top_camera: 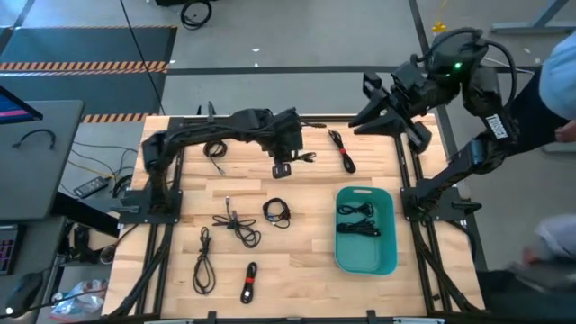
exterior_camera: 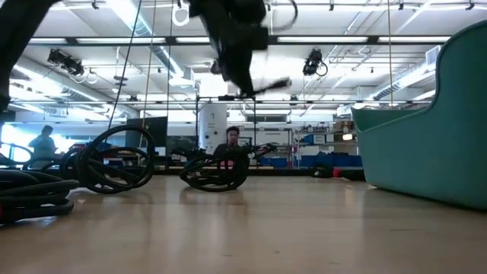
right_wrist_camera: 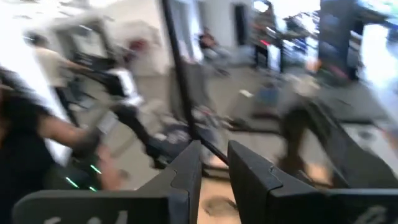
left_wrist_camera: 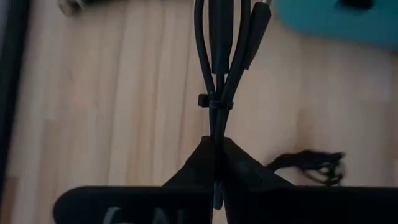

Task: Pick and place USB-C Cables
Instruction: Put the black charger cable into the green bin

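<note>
While I hold one bundle above the table, the parts read as follows.

Held cable [left_wrist_camera: 219,56]: a tied black USB-C bundle, clenched between my left gripper's [top_camera: 283,168] fingers; in the left wrist view it stands straight out from my fingertips, a small tie around its strands.

Binned cables [top_camera: 358,220]: two dark bundles lying inside the teal tub [top_camera: 389,254].

Loose cables: one [top_camera: 342,149] near the table's far edge, towards the right; one [top_camera: 214,148] near the far edge on the left, under my left arm; a coil [top_camera: 277,212] at the table's middle, a tangle [top_camera: 238,225] just left of it; one [top_camera: 204,261] near the front left corner; one with a red band [top_camera: 248,282] at the front edge.

Teal tub: on the table's right half, near the front.

Left gripper: raised over the table's far middle.

Right gripper [right_wrist_camera: 214,163]: off the far right corner of the table [top_camera: 306,189], fingers nearly closed on nothing, a narrow gap between them.
</note>
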Controlling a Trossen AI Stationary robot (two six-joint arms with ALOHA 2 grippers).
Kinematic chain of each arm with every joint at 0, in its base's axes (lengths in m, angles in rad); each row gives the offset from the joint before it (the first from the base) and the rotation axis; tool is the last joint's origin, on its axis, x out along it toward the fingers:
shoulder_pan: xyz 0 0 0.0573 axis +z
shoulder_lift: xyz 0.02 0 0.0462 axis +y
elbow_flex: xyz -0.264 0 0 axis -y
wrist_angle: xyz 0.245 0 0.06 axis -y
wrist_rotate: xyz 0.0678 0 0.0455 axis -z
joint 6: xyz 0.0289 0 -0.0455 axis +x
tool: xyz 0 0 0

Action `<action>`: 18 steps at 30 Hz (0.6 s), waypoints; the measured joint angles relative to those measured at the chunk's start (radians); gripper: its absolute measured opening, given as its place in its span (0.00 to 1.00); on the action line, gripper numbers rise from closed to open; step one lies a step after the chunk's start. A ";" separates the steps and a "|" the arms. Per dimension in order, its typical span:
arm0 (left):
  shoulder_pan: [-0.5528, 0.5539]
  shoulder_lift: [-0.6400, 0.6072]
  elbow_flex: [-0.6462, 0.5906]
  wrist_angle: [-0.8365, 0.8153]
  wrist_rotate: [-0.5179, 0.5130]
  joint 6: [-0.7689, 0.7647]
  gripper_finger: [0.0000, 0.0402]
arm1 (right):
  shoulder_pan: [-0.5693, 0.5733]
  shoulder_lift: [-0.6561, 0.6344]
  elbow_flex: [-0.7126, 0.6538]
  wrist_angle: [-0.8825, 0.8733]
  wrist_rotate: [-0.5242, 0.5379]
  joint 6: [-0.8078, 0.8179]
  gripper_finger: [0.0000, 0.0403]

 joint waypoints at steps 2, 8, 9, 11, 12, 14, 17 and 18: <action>-0.009 -0.054 0.000 0.015 -0.007 -0.029 0.02 | -0.014 -0.009 0.000 -0.071 0.075 -0.035 0.20; -0.019 -0.208 0.001 0.083 -0.008 -0.104 0.02 | -0.025 -0.004 0.000 -0.218 0.302 -0.112 0.19; -0.020 -0.236 0.001 0.102 -0.007 -0.110 0.02 | -0.025 0.001 0.000 -0.238 0.332 -0.122 0.19; -0.021 -0.284 0.001 0.125 -0.007 -0.124 0.02 | -0.025 0.019 0.000 -0.272 0.390 -0.147 0.19; -0.023 -0.308 0.002 0.146 -0.007 -0.129 0.02 | -0.025 0.027 0.000 -0.279 0.415 -0.157 0.19; -0.023 -0.347 0.002 0.162 -0.011 -0.132 0.02 | -0.025 0.049 0.000 -0.285 0.447 -0.178 0.19; -0.026 -0.402 0.002 0.198 -0.010 -0.146 0.02 | -0.029 0.086 0.000 -0.267 0.450 -0.222 0.19; -0.028 -0.420 0.002 0.213 -0.009 -0.150 0.02 | -0.030 0.099 0.000 -0.256 0.450 -0.235 0.19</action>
